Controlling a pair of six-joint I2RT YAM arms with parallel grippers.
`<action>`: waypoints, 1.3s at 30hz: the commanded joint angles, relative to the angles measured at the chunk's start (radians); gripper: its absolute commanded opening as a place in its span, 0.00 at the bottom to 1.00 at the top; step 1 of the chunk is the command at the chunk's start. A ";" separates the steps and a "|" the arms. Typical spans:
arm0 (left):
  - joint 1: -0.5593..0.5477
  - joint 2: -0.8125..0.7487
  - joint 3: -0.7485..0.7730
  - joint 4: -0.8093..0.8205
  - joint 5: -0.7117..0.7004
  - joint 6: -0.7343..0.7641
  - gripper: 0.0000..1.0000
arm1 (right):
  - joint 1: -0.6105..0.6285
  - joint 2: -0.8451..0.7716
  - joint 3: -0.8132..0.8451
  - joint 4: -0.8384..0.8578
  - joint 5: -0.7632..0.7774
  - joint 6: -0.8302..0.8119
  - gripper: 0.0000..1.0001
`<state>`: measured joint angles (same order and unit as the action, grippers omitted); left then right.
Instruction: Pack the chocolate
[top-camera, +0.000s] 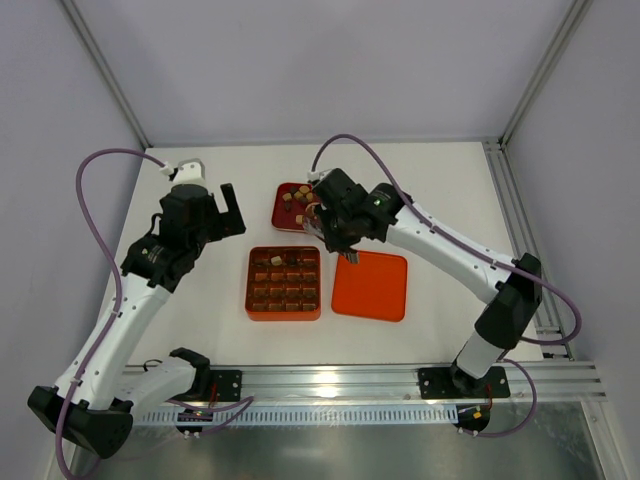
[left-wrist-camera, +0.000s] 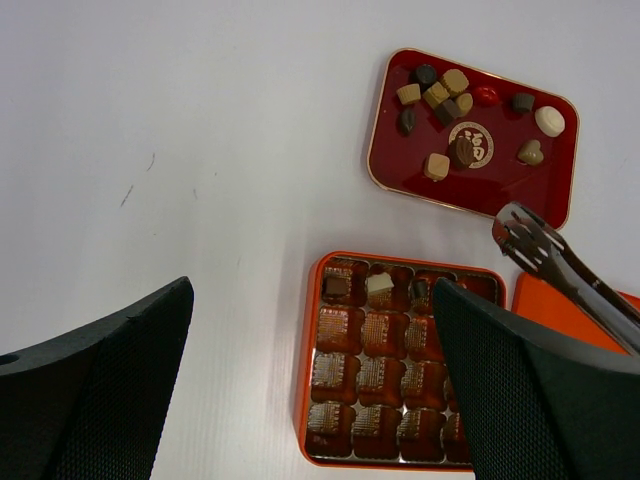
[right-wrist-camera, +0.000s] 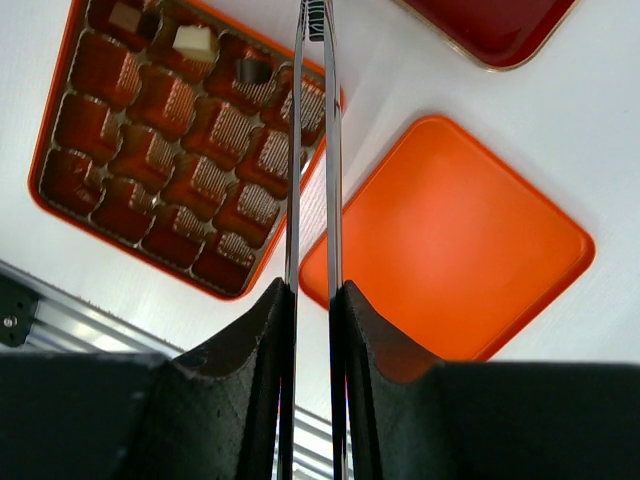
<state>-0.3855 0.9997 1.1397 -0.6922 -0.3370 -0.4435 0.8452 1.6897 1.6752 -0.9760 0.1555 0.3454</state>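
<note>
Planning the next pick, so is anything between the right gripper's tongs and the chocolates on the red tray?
Nothing visible. The right gripper holds the tongs with their tips at the edge of the red tray, and the chocolates lie uncovered on it.

Choc pcs (left-wrist-camera: 436, 165), brown/tan/cream: most loose on red tray (left-wrist-camera: 395, 165); 3 in box (left-wrist-camera: 302, 400) top row.

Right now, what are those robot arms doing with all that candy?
The robot is packing chocolates. Its right end effector grips metal tongs, whose empty tips hang near the dark red tray of loose pieces. Three cells of the orange box are filled; the rest look empty. The left end effector is open, holding nothing. The orange lid lies beside the box.
</note>
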 joint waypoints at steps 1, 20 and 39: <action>0.007 -0.006 -0.006 0.040 0.009 -0.014 1.00 | 0.052 -0.087 -0.044 0.011 0.029 0.055 0.25; 0.007 -0.007 -0.020 0.043 0.010 -0.018 1.00 | 0.126 -0.151 -0.213 0.077 0.013 0.118 0.26; 0.010 -0.007 -0.029 0.048 0.013 -0.017 1.00 | 0.127 -0.140 -0.160 0.054 0.042 0.096 0.37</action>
<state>-0.3836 0.9997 1.1156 -0.6849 -0.3286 -0.4492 0.9668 1.5772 1.4563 -0.9360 0.1677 0.4488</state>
